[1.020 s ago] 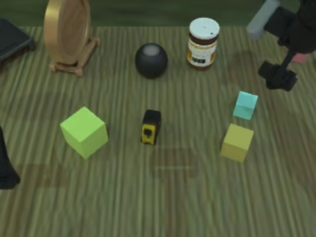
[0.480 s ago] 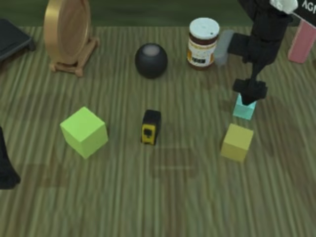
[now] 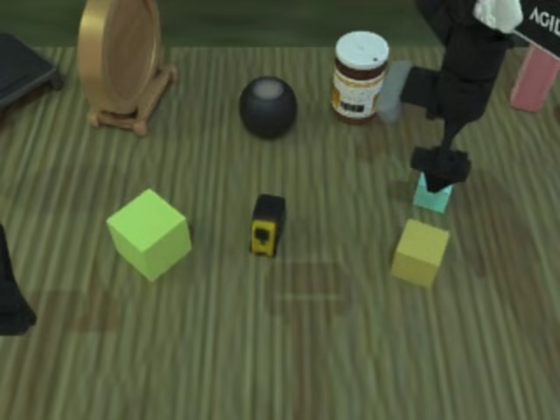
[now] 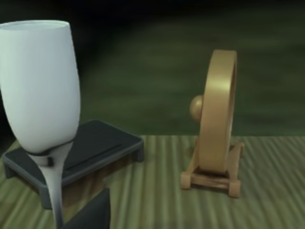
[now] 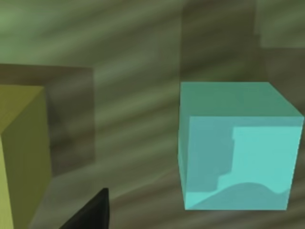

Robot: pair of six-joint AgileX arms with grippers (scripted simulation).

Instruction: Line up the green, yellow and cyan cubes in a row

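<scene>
Bamboo tabletop (image 3: 306, 350): jar (image 3: 360, 76) beside right pincer (image 3: 440, 166)

Back left on the striped table (image 3: 219, 350), a round gold-framed piece on a wooden stand (image 3: 122, 61), maybe a mirror, stands upright. A dark sphere (image 3: 268, 107) sits beside a white-lidded jar (image 3: 359, 76). A black-and-yellow tape measure (image 3: 267, 226) lies mid-table. A black tray-like item (image 3: 22, 70) occupies the far left corner, a pink block (image 3: 534, 79) the far right. The left wrist view catches a white goblet (image 4: 40, 86).

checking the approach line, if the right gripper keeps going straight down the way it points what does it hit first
Most likely the cyan cube: the right gripper hangs directly over it in the top view, pointing down. How much gap remains cannot be told. The yellow cube sits apart, off that line.
</scene>
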